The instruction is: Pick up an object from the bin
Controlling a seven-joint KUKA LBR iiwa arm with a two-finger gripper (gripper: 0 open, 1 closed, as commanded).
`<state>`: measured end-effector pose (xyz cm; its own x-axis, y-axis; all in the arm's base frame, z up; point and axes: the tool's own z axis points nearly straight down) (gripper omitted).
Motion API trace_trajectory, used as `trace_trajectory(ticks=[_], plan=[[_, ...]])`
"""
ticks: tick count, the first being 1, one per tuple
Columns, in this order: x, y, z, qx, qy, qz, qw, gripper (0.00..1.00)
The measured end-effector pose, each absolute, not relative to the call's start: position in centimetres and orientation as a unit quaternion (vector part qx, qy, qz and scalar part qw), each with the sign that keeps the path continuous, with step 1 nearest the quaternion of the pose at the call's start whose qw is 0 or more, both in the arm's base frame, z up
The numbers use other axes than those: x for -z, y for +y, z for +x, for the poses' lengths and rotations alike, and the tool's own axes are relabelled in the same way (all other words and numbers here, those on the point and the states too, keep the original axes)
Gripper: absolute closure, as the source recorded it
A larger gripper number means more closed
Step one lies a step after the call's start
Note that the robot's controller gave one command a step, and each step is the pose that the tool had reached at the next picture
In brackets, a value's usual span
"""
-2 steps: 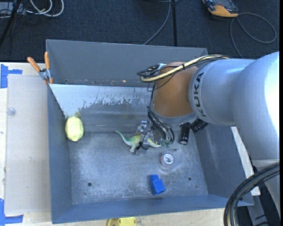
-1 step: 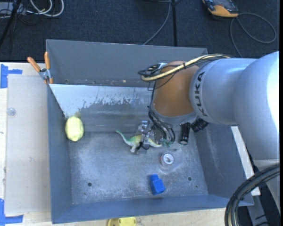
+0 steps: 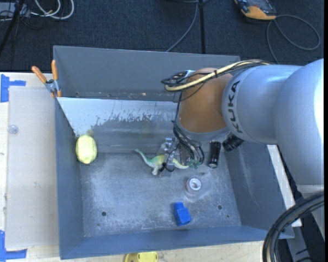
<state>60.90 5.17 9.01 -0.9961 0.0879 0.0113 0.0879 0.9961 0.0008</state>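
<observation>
A small green toy dinosaur [image 3: 151, 160] lies near the middle of the bin [image 3: 126, 72] floor, its thin tail pointing up and to the left and its body running toward the right. The gripper [image 3: 172, 160] is low over the floor right at the toy's right-hand end. It is so close that the two look as if they meet, though whether the toy is actually gripped cannot be made out, and whether the claw is released or clenched cannot be told either.

Just below and to the right of the gripper sits a small round silver cap [image 3: 194, 184], apart from the toy. Further toward the front wall lies a blue block [image 3: 181, 214], on its own. Well away at the left side, close to the foot of the sloping wall, rests a pale yellow-green oval lump [image 3: 86, 149].

The grey arm [image 3: 273, 102] comes in from the right with an orange cover [image 3: 202, 108] at its wrist – cables [image 3: 197, 78] loop over the top of it
</observation>
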Motion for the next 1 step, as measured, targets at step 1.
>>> trace_trajectory(ticks=[1], plan=[[-9.70, 5.18, 60.99, 0.001, -0.999, -0.044, 0.004, 1.00]])
